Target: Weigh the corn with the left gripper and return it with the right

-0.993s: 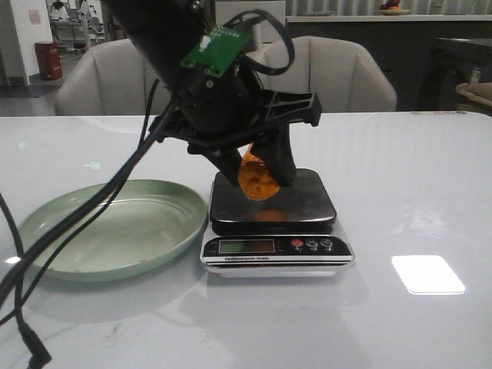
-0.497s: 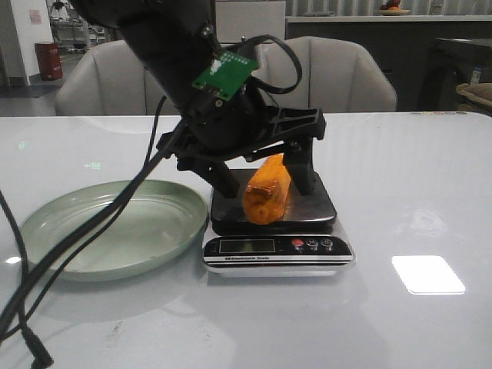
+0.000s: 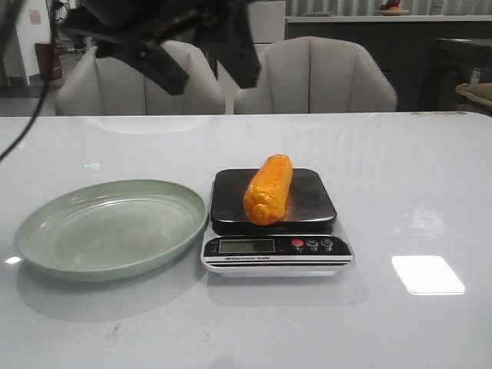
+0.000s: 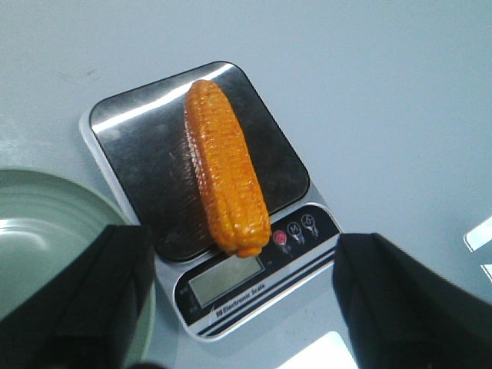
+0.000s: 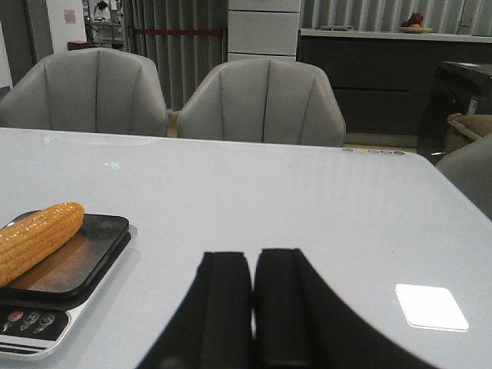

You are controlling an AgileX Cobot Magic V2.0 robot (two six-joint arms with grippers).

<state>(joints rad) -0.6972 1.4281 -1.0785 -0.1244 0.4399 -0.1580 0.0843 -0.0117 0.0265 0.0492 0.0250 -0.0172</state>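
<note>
The orange-yellow corn point(image 3: 268, 188) lies lengthwise on the black platform of the kitchen scale point(image 3: 307, 250). It also shows in the left wrist view point(image 4: 224, 166) and the right wrist view point(image 5: 37, 239). My left gripper point(image 3: 206, 65) is open and empty, raised high above the table in front of the scale. In the left wrist view its fingers point(image 4: 73, 300) stand wide apart over the scale's point(image 4: 231, 296) front. My right gripper point(image 5: 253, 263) is partly open and empty, low over the table to the right of the scale point(image 5: 46, 323). It is out of the front view.
A pale green plate point(image 3: 46, 231) sits on the white table left of the scale; its rim shows in the left wrist view point(image 4: 31, 181). Two grey chairs point(image 3: 315, 77) stand behind the table. A bright light patch point(image 3: 427, 274) lies at the right front.
My left gripper let go of the corn, opened and rose up and away. The corn now lies alone on the scale.
</note>
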